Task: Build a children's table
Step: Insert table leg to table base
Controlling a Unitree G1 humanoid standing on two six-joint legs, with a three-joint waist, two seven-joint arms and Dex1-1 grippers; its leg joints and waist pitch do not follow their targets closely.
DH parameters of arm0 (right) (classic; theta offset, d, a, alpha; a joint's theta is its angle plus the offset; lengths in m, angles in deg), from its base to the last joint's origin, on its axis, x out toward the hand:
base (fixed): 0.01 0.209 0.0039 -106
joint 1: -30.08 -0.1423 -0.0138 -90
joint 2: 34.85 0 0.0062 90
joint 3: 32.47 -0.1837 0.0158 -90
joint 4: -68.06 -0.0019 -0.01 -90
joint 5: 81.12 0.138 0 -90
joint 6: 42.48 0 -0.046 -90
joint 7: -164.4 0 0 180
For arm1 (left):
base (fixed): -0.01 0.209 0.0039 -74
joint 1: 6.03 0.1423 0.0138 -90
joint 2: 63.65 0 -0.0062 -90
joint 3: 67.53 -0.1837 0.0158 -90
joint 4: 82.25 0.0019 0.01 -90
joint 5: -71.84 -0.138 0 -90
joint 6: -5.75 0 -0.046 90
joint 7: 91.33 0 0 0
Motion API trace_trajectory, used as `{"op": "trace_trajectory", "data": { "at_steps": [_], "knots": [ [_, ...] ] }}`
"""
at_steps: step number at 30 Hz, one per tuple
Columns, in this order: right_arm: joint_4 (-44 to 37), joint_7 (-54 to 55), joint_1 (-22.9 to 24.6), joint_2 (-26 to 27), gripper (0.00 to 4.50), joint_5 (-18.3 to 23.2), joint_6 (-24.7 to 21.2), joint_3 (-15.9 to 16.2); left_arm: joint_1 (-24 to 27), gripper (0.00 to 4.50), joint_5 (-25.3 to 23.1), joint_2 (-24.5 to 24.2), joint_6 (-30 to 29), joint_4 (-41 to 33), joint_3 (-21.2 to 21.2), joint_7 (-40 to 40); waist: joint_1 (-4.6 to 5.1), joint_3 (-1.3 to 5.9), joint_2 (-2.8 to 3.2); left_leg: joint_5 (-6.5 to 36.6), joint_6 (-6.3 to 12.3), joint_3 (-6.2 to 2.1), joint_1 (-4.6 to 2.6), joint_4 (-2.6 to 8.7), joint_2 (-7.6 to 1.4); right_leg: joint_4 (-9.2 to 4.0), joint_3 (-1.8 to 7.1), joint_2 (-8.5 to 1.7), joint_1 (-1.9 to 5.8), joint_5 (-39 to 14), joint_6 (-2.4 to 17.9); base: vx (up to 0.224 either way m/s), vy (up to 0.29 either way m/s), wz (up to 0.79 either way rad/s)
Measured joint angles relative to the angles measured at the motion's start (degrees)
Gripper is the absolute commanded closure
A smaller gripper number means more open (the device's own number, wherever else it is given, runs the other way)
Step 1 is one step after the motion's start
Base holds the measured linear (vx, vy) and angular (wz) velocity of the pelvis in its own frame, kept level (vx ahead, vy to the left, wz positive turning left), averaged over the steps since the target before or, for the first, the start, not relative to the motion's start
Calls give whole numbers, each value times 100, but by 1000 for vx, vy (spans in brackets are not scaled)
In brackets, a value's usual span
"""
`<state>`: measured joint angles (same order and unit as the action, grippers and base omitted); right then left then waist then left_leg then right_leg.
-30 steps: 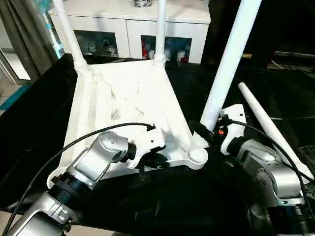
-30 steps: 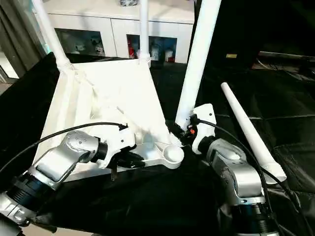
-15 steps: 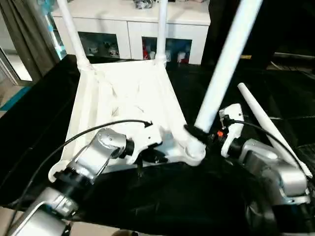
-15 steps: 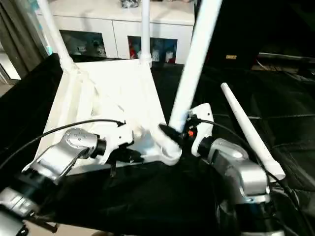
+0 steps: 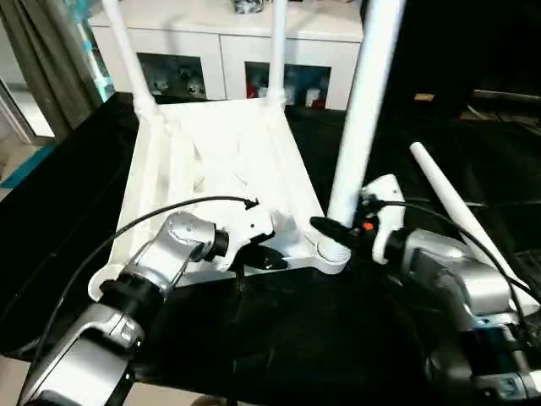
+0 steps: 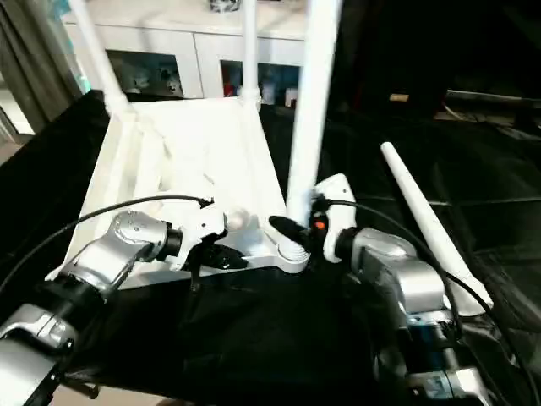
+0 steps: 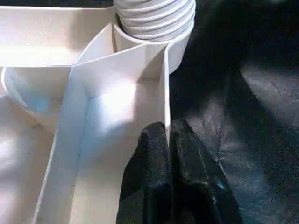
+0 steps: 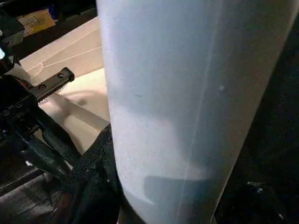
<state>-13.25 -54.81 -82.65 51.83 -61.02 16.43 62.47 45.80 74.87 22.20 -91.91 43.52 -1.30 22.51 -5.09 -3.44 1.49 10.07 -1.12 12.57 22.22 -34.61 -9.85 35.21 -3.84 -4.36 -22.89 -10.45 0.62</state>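
A large table draped in black sheeting [image 5: 279, 338] fills the foreground, with a white cabinet with glass doors [image 5: 228, 51] standing behind it. On the sheeting lies the white tabletop [image 5: 220, 178] of the children's table, turned ribbed underside up so that its round corner sockets face the ceiling and can take the legs. Two legs [image 5: 277, 51] already stand in the far corners.

The left gripper [image 7: 169, 140] is pinched shut on the thin upright rim of the tabletop at its near edge, one black finger on each side of the wall, just beside the near right corner socket [image 5: 331, 254]. The hold appears meant to pin the light plastic top so it cannot slide or tip while force is put into that corner.

The right gripper [image 5: 331, 230] is closed around the lower end of a third leg [image 5: 363, 101], low on the tube where it meets the socket. The leg stands close to upright, and its ribbed, threaded end [image 7: 156, 16] sits in the mouth of the socket with several rings still showing above the rim, so the leg looks entered but not fully seated. Gripping low likely gives the arm better control of the end being driven home.

The fourth leg [image 5: 465, 224] lies loose on the sheeting to the right, near the right forearm, probably kept within reach for the remaining near left corner.
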Motion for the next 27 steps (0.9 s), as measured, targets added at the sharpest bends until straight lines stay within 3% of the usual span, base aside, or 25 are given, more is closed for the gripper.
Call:
{"op": "trace_trajectory", "data": {
  "at_steps": [9, 15, 22, 27],
  "knots": [
    [488, -64, -187, 157, 256, 5, 178, -82, -74, 450, -40, 33, 197, 284, 59, -40, 10, -1, -4, 0, 0, 1, -10, -2, -1, 5, 0, 0, 3, 3, 5, 0, 0, 0],
    [675, -54, 16, 347, 256, 264, 398, -477, -144, 450, -52, 112, 298, 483, 94, -60, -1, 1, -10, 0, 0, 1, -10, -2, -1, 2, 0, -1, 7, 5, 7, 0, 0, 0],
    [816, -49, 292, 609, 256, 491, 887, -774, -223, 450, -53, 146, 363, 652, 94, -116, -8, 5, -3, 0, 0, -2, -12, -1, -1, 0, -3, -1, 11, 5, 8, 0, 0, 0],
    [792, -43, 700, 913, 256, 506, 1615, -905, -298, 450, -81, 219, 446, 847, 94, -122, -15, 13, 11, 0, 0, -4, -21, 1, -1, -9, -5, -2, 28, 5, 8, 0, 0, 0]
  ]
}}
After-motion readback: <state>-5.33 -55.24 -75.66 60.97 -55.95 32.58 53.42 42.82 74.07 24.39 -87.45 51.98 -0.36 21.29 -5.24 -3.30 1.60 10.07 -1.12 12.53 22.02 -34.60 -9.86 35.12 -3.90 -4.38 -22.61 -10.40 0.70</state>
